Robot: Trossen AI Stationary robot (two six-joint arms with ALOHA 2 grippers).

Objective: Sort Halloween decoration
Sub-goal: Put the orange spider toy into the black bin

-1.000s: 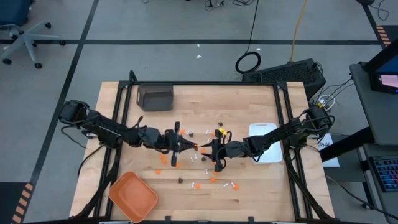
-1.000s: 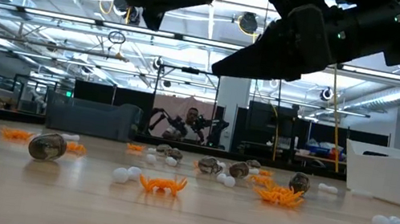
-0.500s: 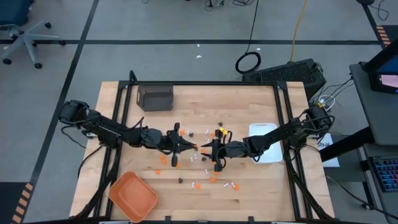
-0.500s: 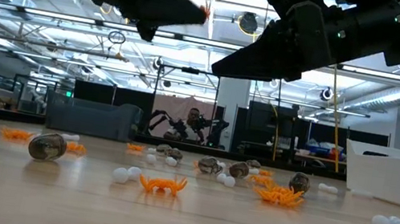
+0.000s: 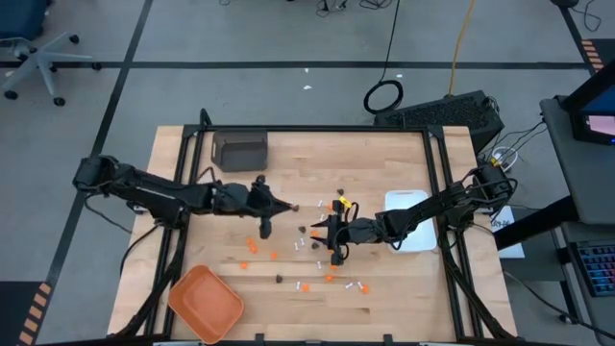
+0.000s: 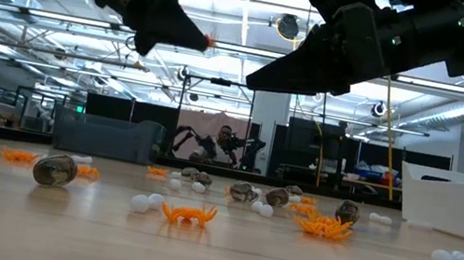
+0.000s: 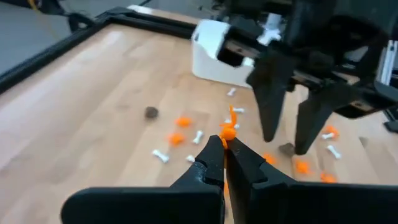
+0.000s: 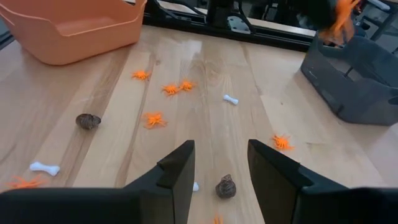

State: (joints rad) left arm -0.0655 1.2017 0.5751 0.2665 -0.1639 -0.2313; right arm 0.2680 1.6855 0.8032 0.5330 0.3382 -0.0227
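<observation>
Orange spider (image 7: 228,129), light and flimsy-legged, rides pinched by its body in the left gripper (image 7: 222,148); right gripper (image 8: 219,163) hovers open over a dark bit (image 8: 226,186).

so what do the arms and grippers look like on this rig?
Both arms are dark, segmented links, mounted at opposite table edges with loose black cables at their bases. The left gripper has two black wedge-shaped fingers tapering to narrow tips. The right gripper has matching black fingers with flat inner faces. A yellow tag is visible on the right gripper.
</observation>
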